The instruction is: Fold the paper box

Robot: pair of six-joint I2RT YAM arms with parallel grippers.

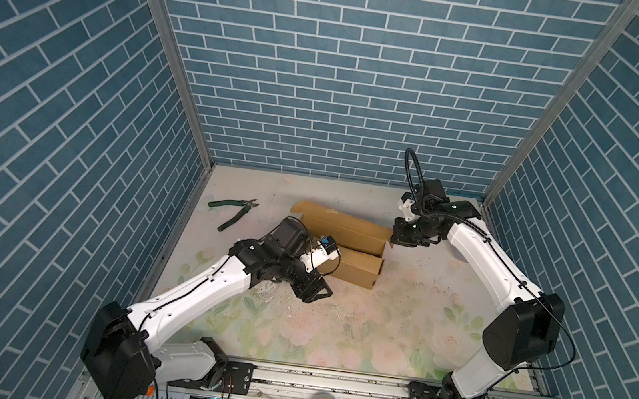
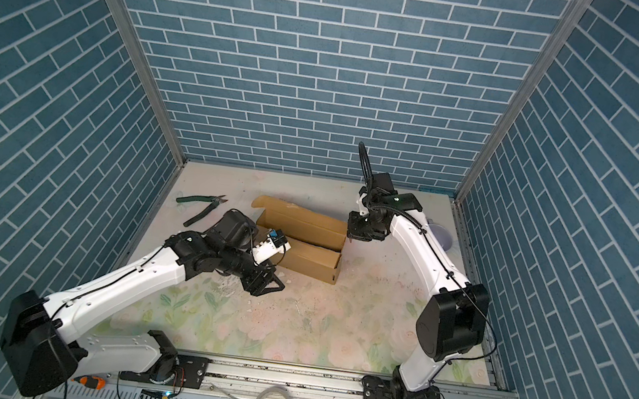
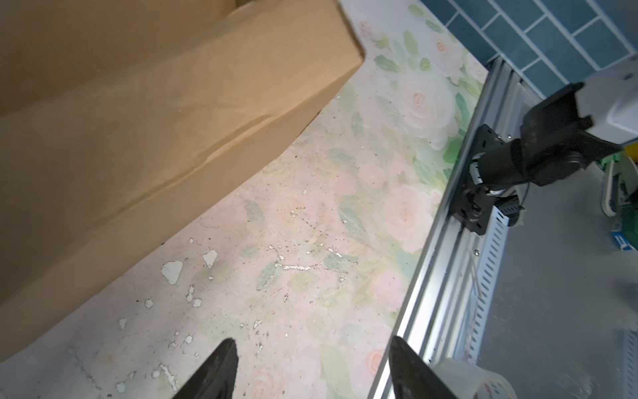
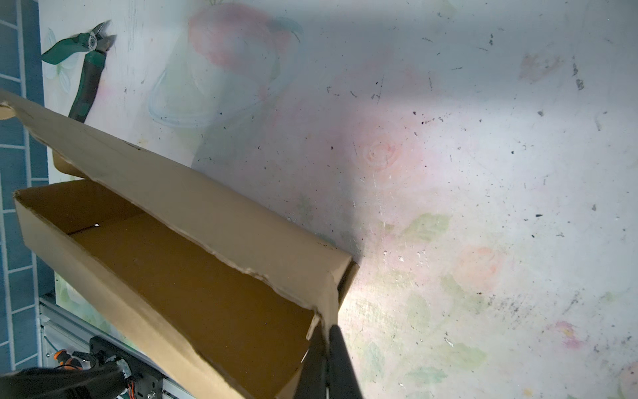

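Floral tabletop (image 1: pixel 334 328) carries box (image 1: pixel 354 270): right jaws pinch its raised flap's end tab, apparently steadying it; left jaws open, empty, box just beside.

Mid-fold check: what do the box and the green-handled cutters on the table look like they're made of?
The paper box: plain brown cardboard, matte, probably corrugated; its raised flap has a ragged edge and the wall shows a soft crease. The cutters: dark metal blades; the green grips look like plastic or rubber, unclear which.
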